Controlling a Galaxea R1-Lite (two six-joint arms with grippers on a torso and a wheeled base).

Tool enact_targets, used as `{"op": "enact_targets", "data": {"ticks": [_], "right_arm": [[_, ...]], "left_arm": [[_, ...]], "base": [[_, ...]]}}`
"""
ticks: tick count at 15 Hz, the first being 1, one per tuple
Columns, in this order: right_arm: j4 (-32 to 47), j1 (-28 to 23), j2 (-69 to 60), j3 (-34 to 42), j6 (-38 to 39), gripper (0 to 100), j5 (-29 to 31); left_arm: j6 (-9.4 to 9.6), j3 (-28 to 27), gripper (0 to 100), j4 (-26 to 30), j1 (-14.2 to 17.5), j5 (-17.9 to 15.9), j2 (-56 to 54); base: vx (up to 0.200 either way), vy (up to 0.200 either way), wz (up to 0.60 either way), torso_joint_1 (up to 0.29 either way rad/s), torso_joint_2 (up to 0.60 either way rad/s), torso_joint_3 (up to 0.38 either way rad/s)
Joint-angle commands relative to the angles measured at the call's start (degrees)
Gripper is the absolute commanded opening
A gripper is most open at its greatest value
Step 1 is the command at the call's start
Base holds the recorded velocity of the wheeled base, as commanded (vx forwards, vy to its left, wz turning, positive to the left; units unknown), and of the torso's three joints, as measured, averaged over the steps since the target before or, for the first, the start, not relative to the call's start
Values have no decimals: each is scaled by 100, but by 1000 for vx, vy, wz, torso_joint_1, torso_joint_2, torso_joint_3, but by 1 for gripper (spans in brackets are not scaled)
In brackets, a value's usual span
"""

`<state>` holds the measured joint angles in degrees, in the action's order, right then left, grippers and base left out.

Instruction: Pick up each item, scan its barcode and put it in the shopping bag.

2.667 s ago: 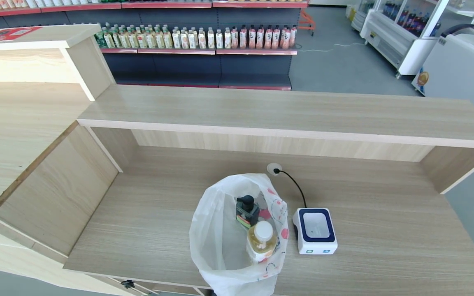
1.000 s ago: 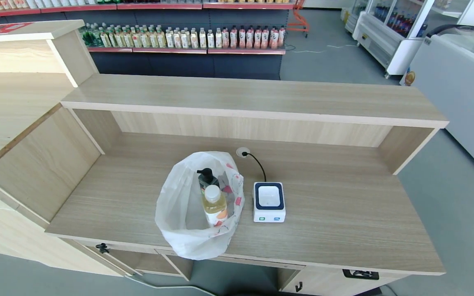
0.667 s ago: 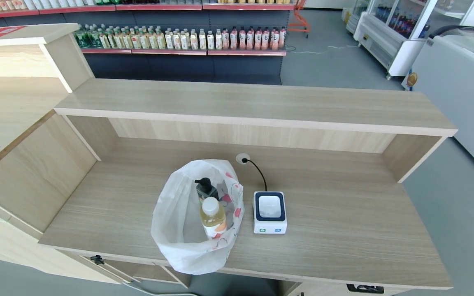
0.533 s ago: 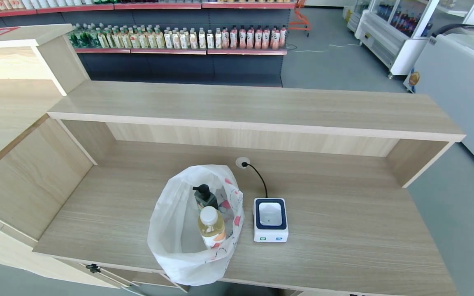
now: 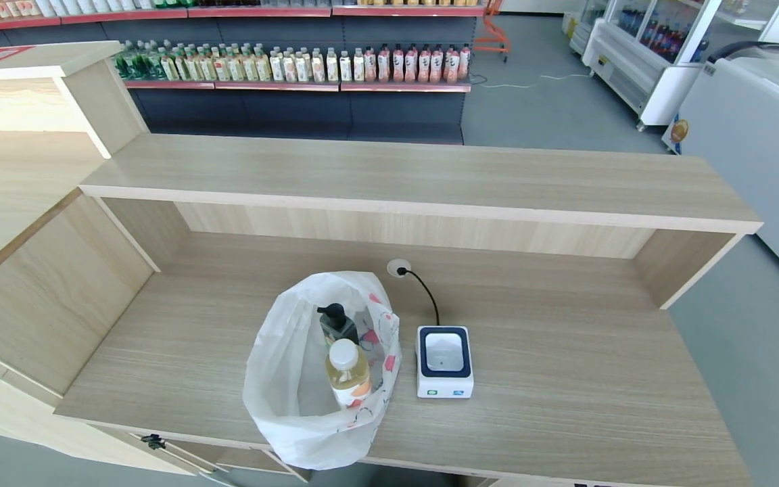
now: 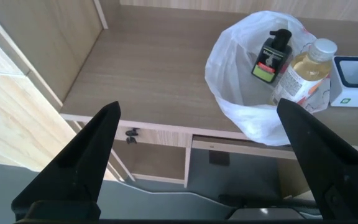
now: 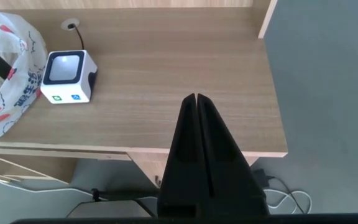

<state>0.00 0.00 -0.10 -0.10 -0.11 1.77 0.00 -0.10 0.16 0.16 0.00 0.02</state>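
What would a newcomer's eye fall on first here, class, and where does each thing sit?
The white shopping bag stands open at the near edge of the wooden counter, with a dark pump bottle and a yellow drink bottle inside. Close beside it, on the robot's right, sits the white scanner, its black cable running toward the counter's back.
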Motion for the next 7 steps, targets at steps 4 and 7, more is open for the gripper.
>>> {"op": "enact_targets", "data": {"ticks": [4,7], "right_arm": [[0,0,10,1,-7,0,-1],[0,0,10,1,-33,0,-1]], "left_arm": [[0,1,100,2,2,0,-2],[0,1,100,2,2,0,-2]], "base": [[0,0,0,0,0,0],[0,0,0,0,0,0]]}}
